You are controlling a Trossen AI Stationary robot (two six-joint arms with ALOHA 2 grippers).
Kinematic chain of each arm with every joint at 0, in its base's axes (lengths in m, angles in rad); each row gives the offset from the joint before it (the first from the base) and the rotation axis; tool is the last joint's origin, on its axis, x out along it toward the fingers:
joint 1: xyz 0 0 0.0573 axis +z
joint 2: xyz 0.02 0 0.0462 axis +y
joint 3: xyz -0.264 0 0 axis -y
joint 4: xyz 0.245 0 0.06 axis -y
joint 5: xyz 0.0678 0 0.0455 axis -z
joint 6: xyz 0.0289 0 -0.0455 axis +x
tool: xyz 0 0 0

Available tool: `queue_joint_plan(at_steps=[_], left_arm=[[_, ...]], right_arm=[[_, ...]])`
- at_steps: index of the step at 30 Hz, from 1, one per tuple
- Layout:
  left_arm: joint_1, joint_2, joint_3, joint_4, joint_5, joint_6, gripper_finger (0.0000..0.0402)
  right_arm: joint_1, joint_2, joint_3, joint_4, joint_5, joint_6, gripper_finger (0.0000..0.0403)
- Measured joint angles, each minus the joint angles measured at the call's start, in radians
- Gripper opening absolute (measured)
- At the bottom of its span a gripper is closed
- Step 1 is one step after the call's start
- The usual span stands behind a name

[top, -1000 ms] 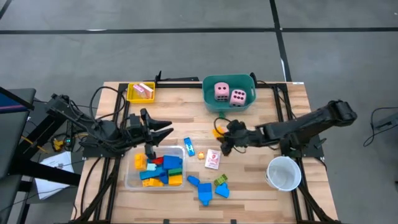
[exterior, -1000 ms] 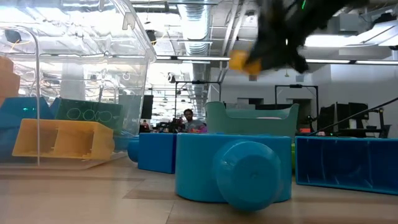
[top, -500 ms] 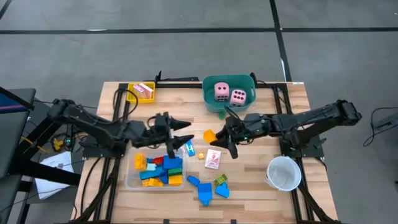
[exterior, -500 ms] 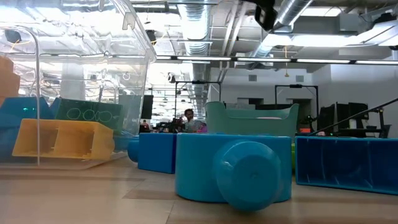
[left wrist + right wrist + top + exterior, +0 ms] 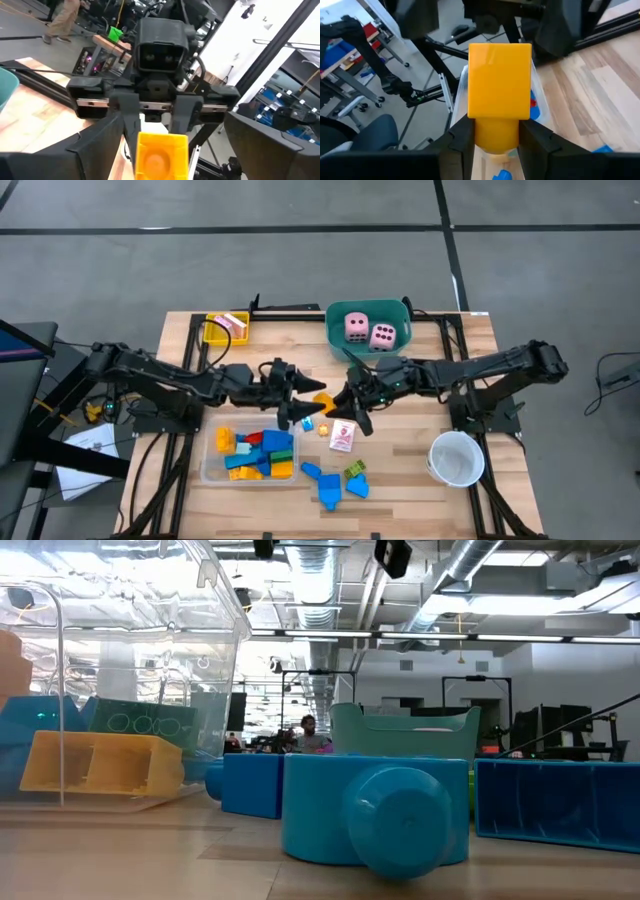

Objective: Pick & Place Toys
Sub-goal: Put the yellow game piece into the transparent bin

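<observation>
A yellow-orange block point(image 5: 325, 401) hangs above the middle of the table with my right gripper point(image 5: 338, 402) shut on it. My left gripper point(image 5: 308, 398) faces it from the table's left. It is open, and its fingers point(image 5: 420, 20) stand to either side of the block's free end without touching it. In the left wrist view the block point(image 5: 161, 155) shows head-on. Two pink dice point(image 5: 368, 332) lie in the teal tub. Several blocks point(image 5: 255, 450) lie in the clear tray. Blue blocks point(image 5: 325, 483), a green block point(image 5: 355, 470) and a card point(image 5: 342, 436) lie on the table. My right gripper pinches the block's rear part point(image 5: 497, 132) between its two fingers point(image 5: 462, 140), one on each of two opposite sides. The fingers lie about level and point toward the table's left. The block sticks out ahead of them, lifted clear of the table.
The teal tub point(image 5: 335, 340) stands at the far middle, a yellow tray point(image 5: 212, 332) with a card at the far left, the clear tray point(image 5: 208, 465) at the near left and a white cup point(image 5: 456, 458) at the near right. A small block point(image 5: 306, 420) lies below the grippers.
My right gripper has risen with the yellow-orange block, gone toward the table's left and rolled its wrist. My left gripper has gone toward the table's right, up to the block, and its fingers have spread wider. The two grippers now face each other above the table.
</observation>
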Motion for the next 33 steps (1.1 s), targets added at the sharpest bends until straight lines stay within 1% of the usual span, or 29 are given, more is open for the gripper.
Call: queue_joint_plan(at_steps=[7,11,13,18,22,25,29,33], left_arm=[[-0.002,-0.001,0.0,-0.02,0.05,0.0,0.0339],[-0.002,0.0,-0.001,-0.117,0.056,0.0,0.0329],[-0.002,0.0,-0.001,-0.127,0.056,0.0,0.0319],[-0.002,0.0,-0.001,-0.105,0.056,0.007,0.0278],[-0.002,-0.001,-0.001,-0.113,0.055,0.007,0.0236],[-0.002,-0.001,-0.001,-0.114,0.054,0.008,0.0193],[-0.002,-0.001,-0.001,-0.117,0.047,0.014,0.0125],[-0.002,-0.001,-0.001,-0.129,0.049,0.012,0.0124]], right_arm=[[-0.009,-0.001,0.003,-0.001,0.0,-0.009,0.0107],[-0.012,-0.001,0.003,-0.001,0.0,-0.008,0.0107],[-0.012,-0.001,0.003,0.0,0.0,-0.008,0.0107],[-0.012,-0.001,0.003,0.0,0.0,-0.008,0.0107],[-0.012,-0.001,0.003,0.0,-0.001,-0.008,0.0107],[-0.011,-0.002,0.003,0.003,-0.002,-0.008,0.0107],[-0.011,-0.002,0.003,0.005,-0.005,-0.002,0.011],[-0.011,-0.002,0.003,0.005,-0.004,-0.004,0.013]])
